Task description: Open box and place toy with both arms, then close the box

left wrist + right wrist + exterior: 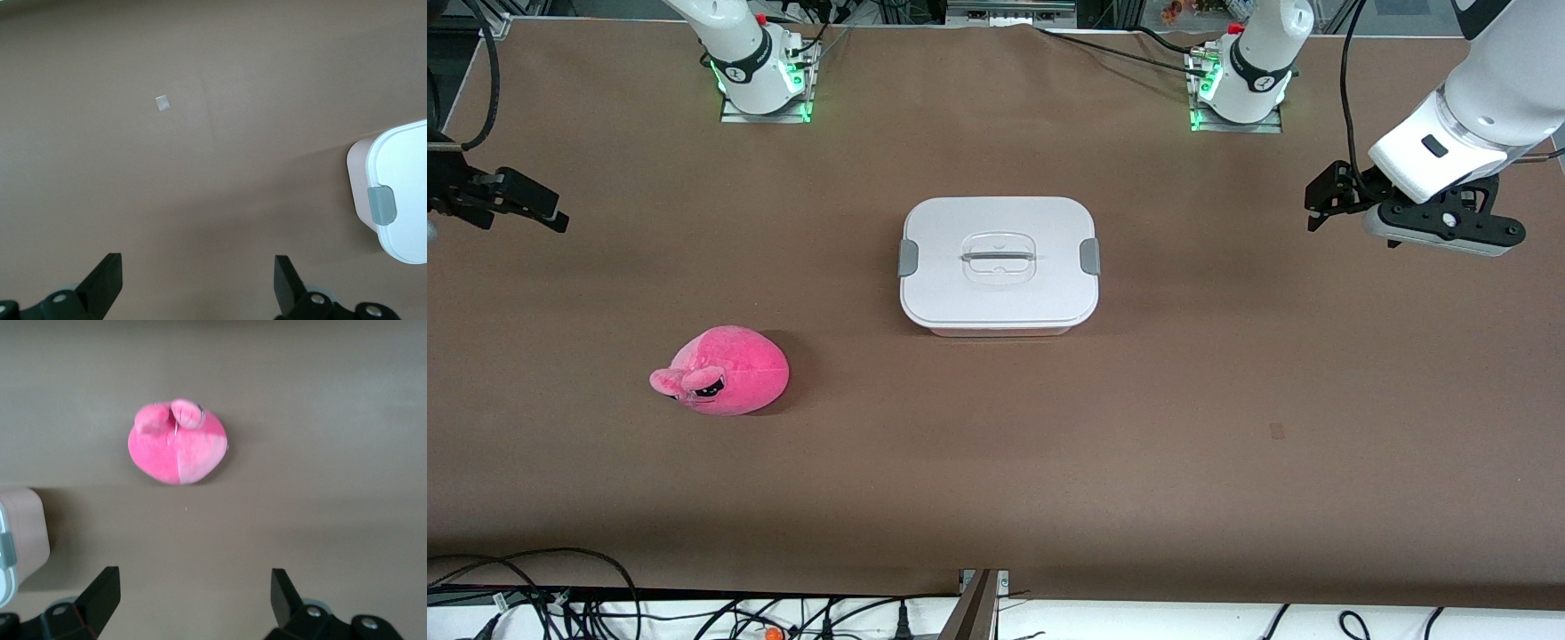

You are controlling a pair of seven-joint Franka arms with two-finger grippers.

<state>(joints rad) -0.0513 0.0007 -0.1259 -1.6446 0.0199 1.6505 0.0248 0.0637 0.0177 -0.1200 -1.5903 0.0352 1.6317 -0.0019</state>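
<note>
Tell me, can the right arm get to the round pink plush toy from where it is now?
Probably yes. The round hot-pink plush toy lies alone on the brown table, toward the right arm's end, with bare table around it. The right end effector hangs open above that end, holding nothing, and nothing stands between them.

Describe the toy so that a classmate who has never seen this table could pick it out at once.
Start at the white-lidded box in the middle of the brown table. Look toward the right arm's end, nearer the front camera: the toy lies there alone. It is the only pink, plush, round thing there.
</note>
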